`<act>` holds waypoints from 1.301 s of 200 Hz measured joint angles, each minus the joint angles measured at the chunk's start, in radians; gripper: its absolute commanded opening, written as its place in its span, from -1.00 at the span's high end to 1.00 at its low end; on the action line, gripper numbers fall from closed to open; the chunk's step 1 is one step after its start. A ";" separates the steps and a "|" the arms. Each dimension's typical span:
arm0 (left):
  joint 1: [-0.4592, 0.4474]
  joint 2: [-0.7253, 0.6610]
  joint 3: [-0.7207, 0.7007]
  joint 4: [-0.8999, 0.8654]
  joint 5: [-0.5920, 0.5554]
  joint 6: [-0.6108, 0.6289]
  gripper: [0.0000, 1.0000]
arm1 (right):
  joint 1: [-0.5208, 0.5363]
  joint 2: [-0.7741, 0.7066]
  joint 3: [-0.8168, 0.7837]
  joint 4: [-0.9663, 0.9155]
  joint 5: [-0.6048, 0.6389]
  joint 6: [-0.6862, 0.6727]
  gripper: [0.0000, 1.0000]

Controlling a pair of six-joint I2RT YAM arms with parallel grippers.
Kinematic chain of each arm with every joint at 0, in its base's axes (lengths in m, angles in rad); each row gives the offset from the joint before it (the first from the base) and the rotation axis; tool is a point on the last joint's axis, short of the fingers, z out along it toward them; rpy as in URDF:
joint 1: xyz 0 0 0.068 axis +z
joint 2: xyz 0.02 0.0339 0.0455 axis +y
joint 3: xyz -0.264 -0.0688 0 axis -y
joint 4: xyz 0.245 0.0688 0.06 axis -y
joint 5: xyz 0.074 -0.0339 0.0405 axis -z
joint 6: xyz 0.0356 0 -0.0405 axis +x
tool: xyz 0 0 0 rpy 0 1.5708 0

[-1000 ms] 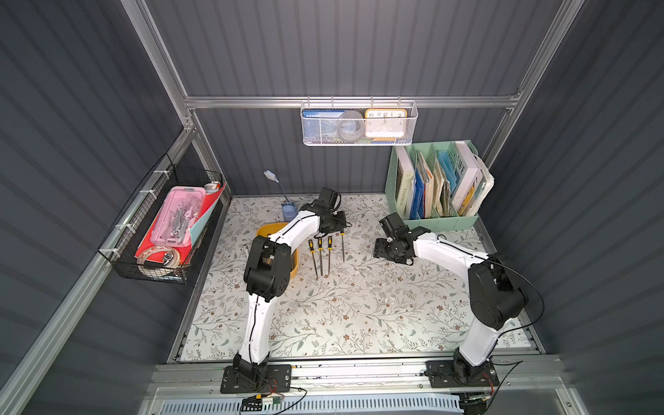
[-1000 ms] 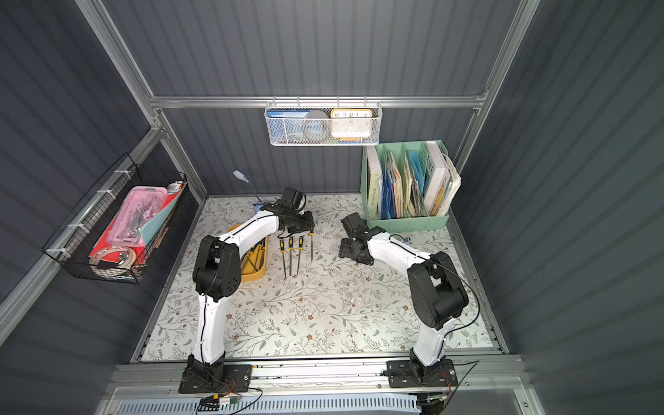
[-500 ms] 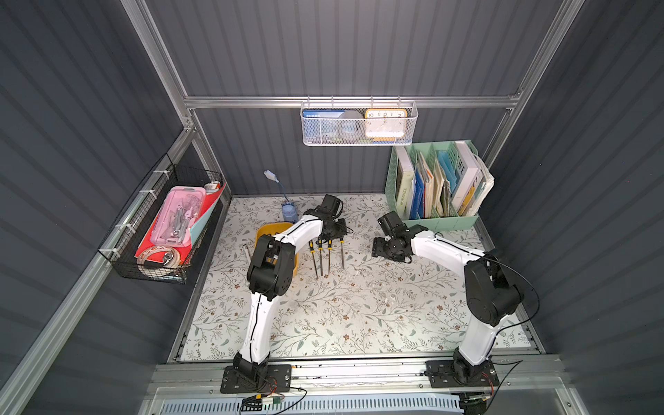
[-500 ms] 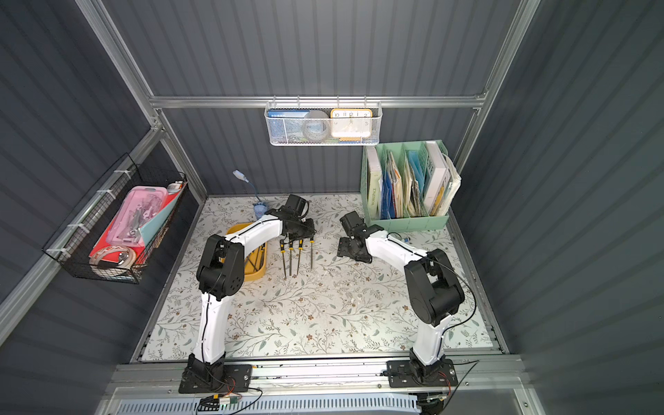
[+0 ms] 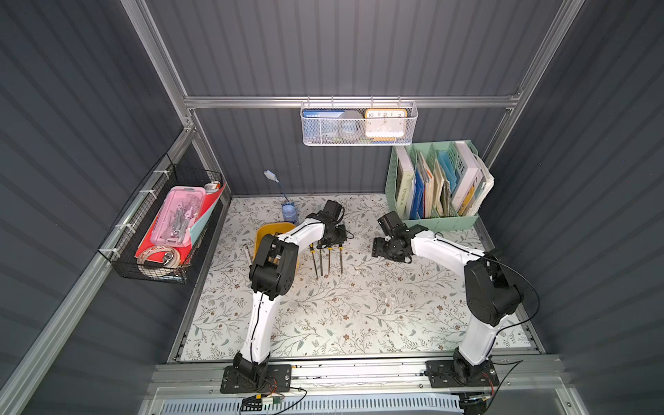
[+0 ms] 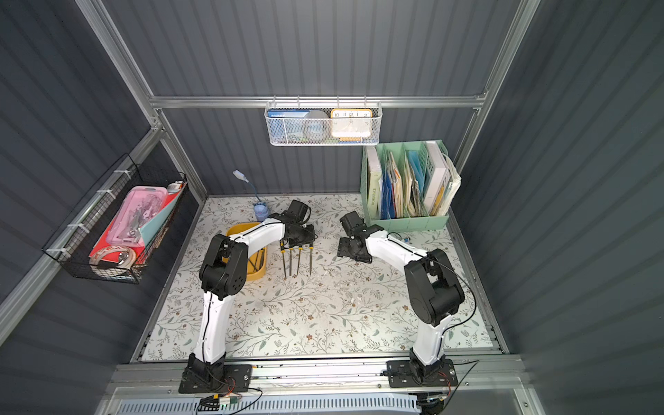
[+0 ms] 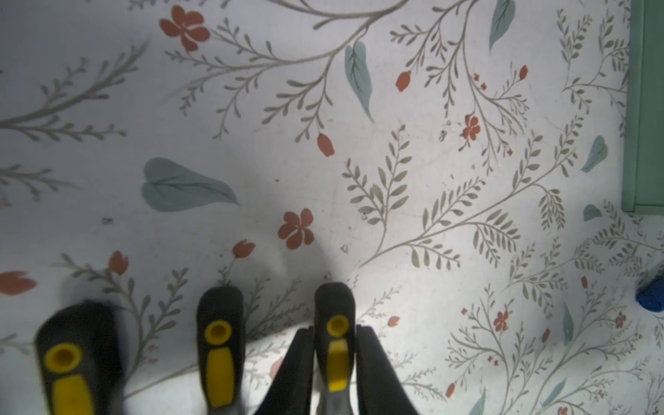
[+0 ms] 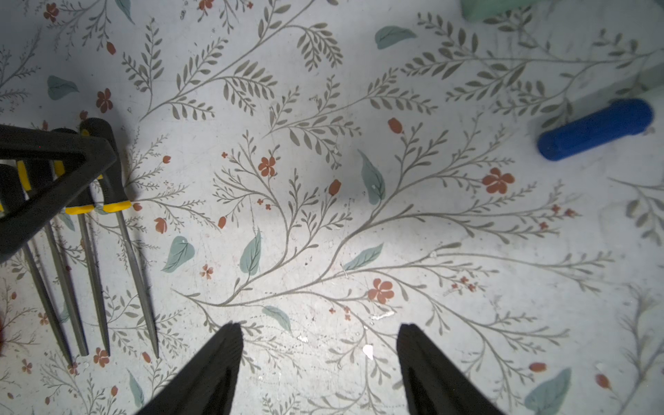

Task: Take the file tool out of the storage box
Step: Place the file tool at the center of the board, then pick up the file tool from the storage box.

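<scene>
Left fingers [image 7: 294,377] parted around file [image 7: 336,345], storage box [image 5: 275,230] half hidden

The near half of the desk [image 5: 359,316] lies bare from left to right, crossed only by the two arms. Between the row of files [image 5: 328,260] and the right pincer [image 8: 319,327] there is a strip of bare desk, and that pincer's jaws stand wide with nothing between them. The left pincer [image 7: 334,330] sits low over the file handles and closely straddles the rightmost one, so room there is tight. The left arm [image 5: 273,262] overhangs the storage box [image 5: 276,230] and covers its near part. The green organiser [image 5: 438,222] walls off the far right corner, with a blue cylinder [image 8: 593,129] lying near it. A blue cup [image 5: 289,213] stands just beyond the box.
</scene>
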 measured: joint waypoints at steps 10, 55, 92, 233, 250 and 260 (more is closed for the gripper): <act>0.000 0.000 0.005 -0.005 -0.004 -0.003 0.16 | 0.000 0.000 0.000 0.000 0.000 0.000 -0.47; 0.000 0.003 0.130 -0.076 -0.024 0.006 0.06 | 0.000 0.000 0.000 -0.002 0.000 0.000 -0.47; 0.011 -0.077 0.215 -0.145 -0.091 0.014 0.05 | 0.000 0.000 0.000 -0.003 0.001 -0.001 -0.47; 0.357 -0.354 -0.247 -0.117 -0.153 0.162 0.25 | 0.000 0.000 -0.001 -0.005 0.000 -0.012 -0.47; 0.370 -0.347 -0.264 -0.106 -0.161 0.180 0.27 | 0.000 0.000 -0.002 -0.005 0.000 -0.013 -0.47; 0.375 -0.339 -0.269 -0.102 -0.163 0.188 0.28 | 0.000 0.000 -0.002 -0.005 0.000 -0.013 -0.47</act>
